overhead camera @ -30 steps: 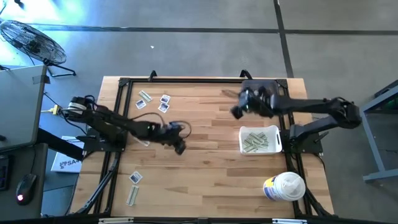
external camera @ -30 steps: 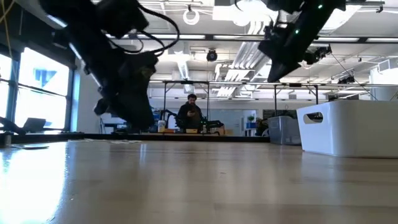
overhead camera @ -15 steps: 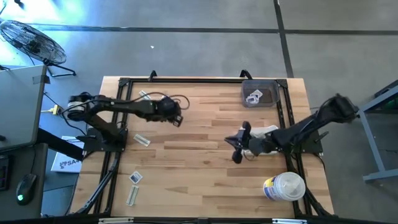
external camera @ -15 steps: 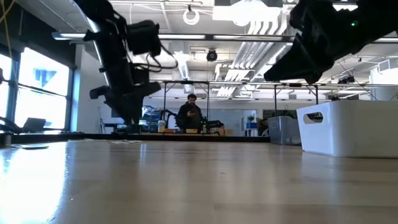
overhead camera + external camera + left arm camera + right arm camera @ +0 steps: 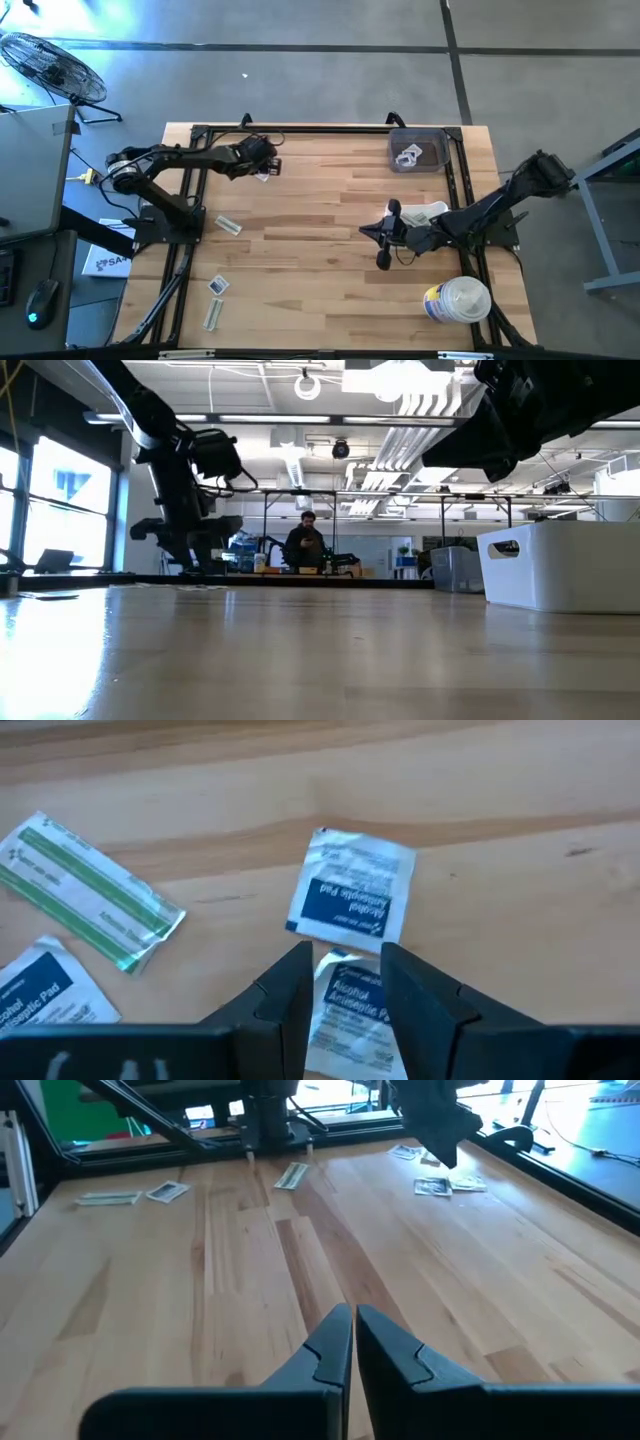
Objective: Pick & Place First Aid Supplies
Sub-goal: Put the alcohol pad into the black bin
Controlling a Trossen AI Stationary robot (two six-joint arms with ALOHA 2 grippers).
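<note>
2 white sachets (image 5: 352, 896) (blue print) beside green-striped strip (image 5: 90, 887).

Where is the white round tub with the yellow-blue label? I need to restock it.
In the high view the white round tub stands at the table's near right corner, just on the near side of the right arm.

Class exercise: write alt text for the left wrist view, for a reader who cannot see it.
The left gripper hangs open over a square antiseptic sachet on the wooden table. A second sachet lies just beyond, a green-striped strip wrapper off to one side.
</note>
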